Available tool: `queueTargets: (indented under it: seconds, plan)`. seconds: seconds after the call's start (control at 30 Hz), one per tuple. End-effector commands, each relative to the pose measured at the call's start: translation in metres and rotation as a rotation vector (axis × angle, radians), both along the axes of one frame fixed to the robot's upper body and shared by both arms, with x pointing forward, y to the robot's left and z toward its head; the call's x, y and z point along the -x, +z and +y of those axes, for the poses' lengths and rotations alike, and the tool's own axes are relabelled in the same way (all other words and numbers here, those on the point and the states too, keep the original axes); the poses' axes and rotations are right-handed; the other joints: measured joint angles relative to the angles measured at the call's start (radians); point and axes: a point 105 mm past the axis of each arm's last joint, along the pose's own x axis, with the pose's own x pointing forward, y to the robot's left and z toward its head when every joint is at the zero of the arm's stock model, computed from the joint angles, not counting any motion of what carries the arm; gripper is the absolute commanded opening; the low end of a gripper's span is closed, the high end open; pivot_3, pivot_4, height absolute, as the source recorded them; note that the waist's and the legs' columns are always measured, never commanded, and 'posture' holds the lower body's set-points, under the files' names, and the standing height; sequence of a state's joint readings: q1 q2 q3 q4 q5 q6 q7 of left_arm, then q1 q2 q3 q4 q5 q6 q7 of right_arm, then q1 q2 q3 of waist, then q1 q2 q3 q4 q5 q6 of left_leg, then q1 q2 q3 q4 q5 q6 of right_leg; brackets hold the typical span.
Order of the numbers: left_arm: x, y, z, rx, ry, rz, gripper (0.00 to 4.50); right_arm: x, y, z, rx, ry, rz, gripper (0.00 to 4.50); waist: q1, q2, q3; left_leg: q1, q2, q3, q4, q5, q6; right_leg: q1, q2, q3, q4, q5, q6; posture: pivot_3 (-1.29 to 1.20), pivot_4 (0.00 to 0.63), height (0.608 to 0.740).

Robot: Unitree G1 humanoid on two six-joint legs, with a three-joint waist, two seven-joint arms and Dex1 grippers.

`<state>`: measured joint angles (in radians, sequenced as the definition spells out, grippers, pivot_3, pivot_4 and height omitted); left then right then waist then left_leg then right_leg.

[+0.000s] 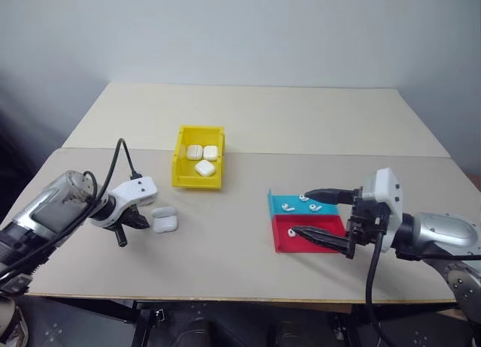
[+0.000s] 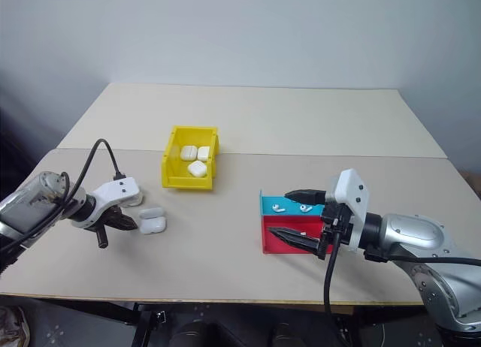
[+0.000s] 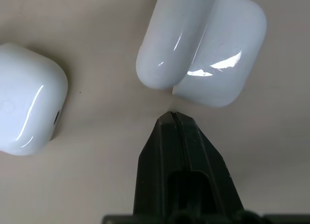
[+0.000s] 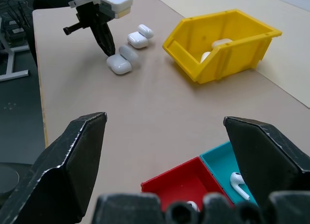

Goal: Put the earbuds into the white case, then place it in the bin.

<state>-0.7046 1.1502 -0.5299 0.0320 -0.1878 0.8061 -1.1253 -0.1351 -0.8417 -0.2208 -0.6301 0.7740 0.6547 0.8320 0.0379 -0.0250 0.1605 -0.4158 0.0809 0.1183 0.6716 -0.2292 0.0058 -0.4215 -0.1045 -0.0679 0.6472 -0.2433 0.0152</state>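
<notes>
Left gripper [image 1: 140, 222], lower left of the head view: fingers together, tips at an open-lidded white case [image 1: 164, 221], holding nothing. Right gripper [image 1: 325, 219], lower right: fingers apart, over the trays holding earbuds [image 1: 313, 207]. Yellow bin [image 1: 180, 167], centre, holds three cases.

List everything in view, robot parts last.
Bin: one, yellow, mid-table, holding three white cases.
Open cases: two, white, lids up, by the left pincer.
Teal tray: one, at right, holding earbuds.
Red tray: one, touching the teal tray, one earbud in it.
Table: beige.
Left pincer: shut, empty, tips beside an open case.
Right pincer: open, over the trays.
</notes>
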Motion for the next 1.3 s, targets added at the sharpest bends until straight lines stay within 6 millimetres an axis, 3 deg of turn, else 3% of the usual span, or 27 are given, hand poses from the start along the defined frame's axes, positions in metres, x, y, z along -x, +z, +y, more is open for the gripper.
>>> queueTargets:
  seconds: [0.03,1.03,1.3]
  plan:
    - [-0.005,0.003,-0.001,-0.013,-0.018,-0.023,0.01,0.007,0.012,0.0,0.003,0.005,-0.045,4.5,0.002,0.0,0.0,0.0,0.0,0.0,0.0,0.0,0.0,0.0,0.0,0.0,0.0,0.0,0.0,0.0,0.15,0.74]
    - [-0.037,0.025,-0.033,0.062,-0.14,-0.145,0.01,0.012,0.012,0.004,-0.014,0.003,-0.04,4.5,0.002,0.004,-0.003,-0.005,0.0,-0.002,0.006,-0.001,0.003,0.0,0.0,-0.002,0.0,0.0,0.001,0.0,0.15,0.74]
    - [-0.032,0.022,-0.046,0.085,-0.215,-0.113,0.01,0.012,0.013,0.004,-0.013,0.006,-0.044,4.5,-0.001,0.004,-0.003,-0.004,0.0,-0.002,0.006,-0.001,0.002,-0.001,0.0,-0.002,0.0,0.0,0.001,0.0,0.15,0.74]
